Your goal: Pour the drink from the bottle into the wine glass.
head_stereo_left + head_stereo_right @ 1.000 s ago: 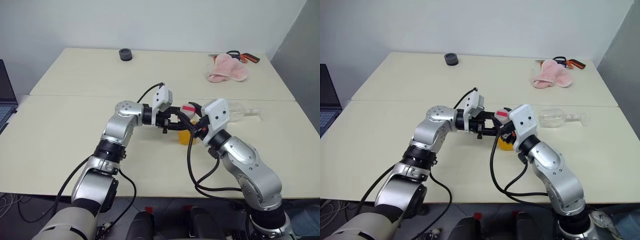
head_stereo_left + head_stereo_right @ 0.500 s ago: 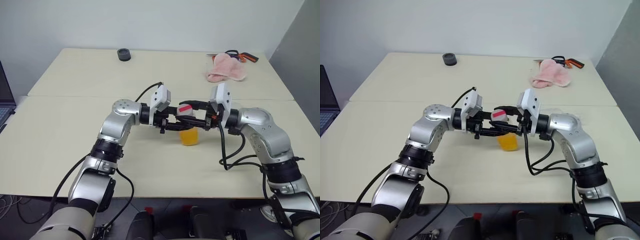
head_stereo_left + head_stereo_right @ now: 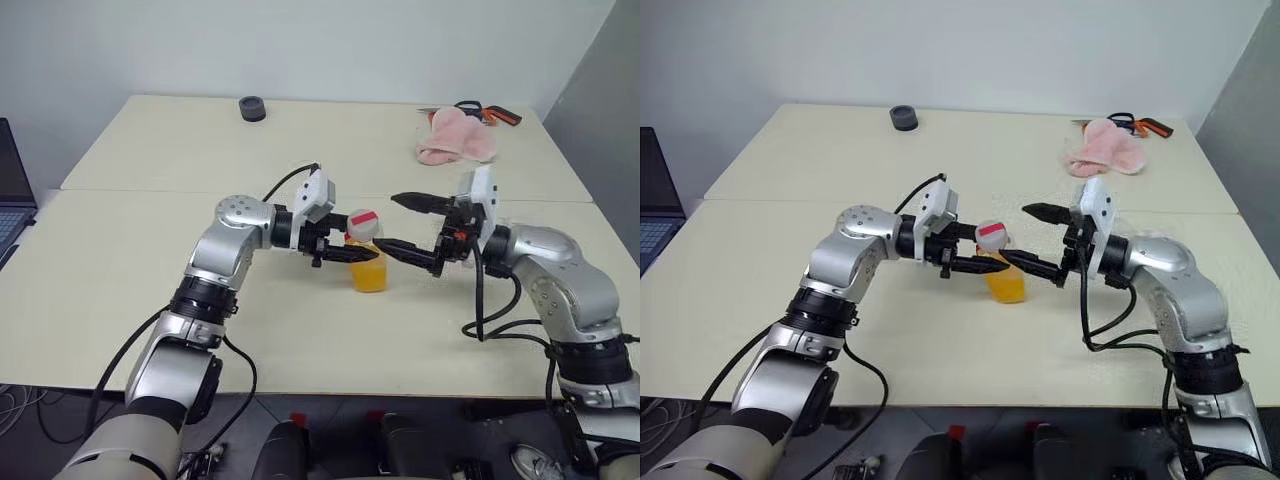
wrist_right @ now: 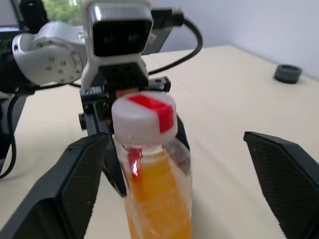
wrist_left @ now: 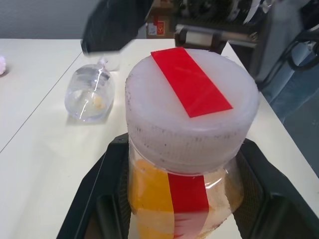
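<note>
A: Where's everything rn?

B: Bottle (image 3: 366, 262) upright mid-bench (image 3: 150, 290), cap on, red strip split and out of line between cap and bottle, drink (image 4: 159, 209) inside. Left tool (image 3: 352, 250) clamped on the neck just under the cap, from 9 o'clock. Right tool (image 3: 405, 224) at 3 o'clock of the bottle, spread wide, holding nothing, one finger toward the far side of the bottle, one near the body.

A: Glass?

B: Wine glass (image 5: 90, 93) lying on its side on the bench, behind the right arm, approx 2 o'clock from the bottle.

A: So step = uncap?

B: Prob. Keep the left grip firm so the bottle can't spin, bring the right in square on the cap, close evenly, twist w/o tilting. Glass needs standing up before any pour.
</note>
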Tool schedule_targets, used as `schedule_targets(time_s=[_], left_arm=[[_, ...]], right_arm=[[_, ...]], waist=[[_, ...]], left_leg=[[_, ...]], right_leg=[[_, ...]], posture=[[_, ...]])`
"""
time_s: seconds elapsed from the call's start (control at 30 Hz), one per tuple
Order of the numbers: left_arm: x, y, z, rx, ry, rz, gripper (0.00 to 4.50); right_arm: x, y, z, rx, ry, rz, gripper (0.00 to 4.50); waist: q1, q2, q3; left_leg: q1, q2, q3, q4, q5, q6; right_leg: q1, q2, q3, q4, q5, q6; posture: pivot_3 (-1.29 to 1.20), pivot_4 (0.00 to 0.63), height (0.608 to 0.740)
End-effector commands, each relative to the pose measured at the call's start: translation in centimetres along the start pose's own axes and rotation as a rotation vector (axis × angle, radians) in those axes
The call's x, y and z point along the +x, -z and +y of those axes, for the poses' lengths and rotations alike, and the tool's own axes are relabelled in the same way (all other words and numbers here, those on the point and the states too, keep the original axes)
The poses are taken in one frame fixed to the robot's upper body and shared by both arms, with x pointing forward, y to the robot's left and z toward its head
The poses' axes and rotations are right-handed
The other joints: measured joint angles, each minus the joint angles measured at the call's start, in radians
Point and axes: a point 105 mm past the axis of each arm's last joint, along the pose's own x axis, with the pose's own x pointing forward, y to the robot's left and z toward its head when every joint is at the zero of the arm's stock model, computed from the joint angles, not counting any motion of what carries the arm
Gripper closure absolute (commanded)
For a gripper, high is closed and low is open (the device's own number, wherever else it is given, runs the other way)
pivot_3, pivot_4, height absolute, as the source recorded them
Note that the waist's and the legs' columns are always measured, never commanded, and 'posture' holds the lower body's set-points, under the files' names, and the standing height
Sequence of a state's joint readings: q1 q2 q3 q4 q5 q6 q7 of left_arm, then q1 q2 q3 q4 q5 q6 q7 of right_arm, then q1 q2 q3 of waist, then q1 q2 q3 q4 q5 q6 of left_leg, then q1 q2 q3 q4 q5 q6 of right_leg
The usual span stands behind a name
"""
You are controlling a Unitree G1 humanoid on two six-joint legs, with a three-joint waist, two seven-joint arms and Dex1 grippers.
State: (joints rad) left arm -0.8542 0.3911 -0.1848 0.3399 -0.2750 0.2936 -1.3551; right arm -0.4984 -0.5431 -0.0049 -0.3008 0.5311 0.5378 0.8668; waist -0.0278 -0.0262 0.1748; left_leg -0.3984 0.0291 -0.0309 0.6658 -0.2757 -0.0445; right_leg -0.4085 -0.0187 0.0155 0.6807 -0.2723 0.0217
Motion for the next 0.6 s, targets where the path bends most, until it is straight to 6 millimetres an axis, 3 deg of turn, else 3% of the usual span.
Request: schedule_targets(time_s=[0.03,0.27,0.6], left_arm=[[-0.3,-1.5,0.0,0.063,-0.001,-0.042,2.32],[-0.3,-0.8,0.0,0.057,0.008,-0.009,2.33],[0.4,-0.5,0.6,0.076,0.007,0.02,2.33]], right_arm=[[-0.5,-2.0,1.0,-0.083,0.076,-0.049,0.0],[1.7,-2.5,2.0,-0.094,0.306,-0.064,0.0],[3.4,-1.5,4.2,0.005,0.354,-0.02,0.0]], waist=[[0.0,0.0,0.0],[-0.004,0.0,0.0],[-0.002,0.0,0.0]], left_leg=[[0.0,0.0,0.0,0.0,0.0,0.0],[0.001,0.0,0.0,0.0,0.0,0.0],[0.0,0.0,0.0,0.0,0.0,0.0]], right_leg=[[0.0,0.0,0.0,0.0,0.0,0.0],[0.0,0.001,0.001,0.001,0.0,0.0],[0.0,0.0,0.0,0.001,0.0,0.0]], posture=[[0.0,0.15,0.74],[0.0,0.15,0.74],[0.0,0.15,0.74]])
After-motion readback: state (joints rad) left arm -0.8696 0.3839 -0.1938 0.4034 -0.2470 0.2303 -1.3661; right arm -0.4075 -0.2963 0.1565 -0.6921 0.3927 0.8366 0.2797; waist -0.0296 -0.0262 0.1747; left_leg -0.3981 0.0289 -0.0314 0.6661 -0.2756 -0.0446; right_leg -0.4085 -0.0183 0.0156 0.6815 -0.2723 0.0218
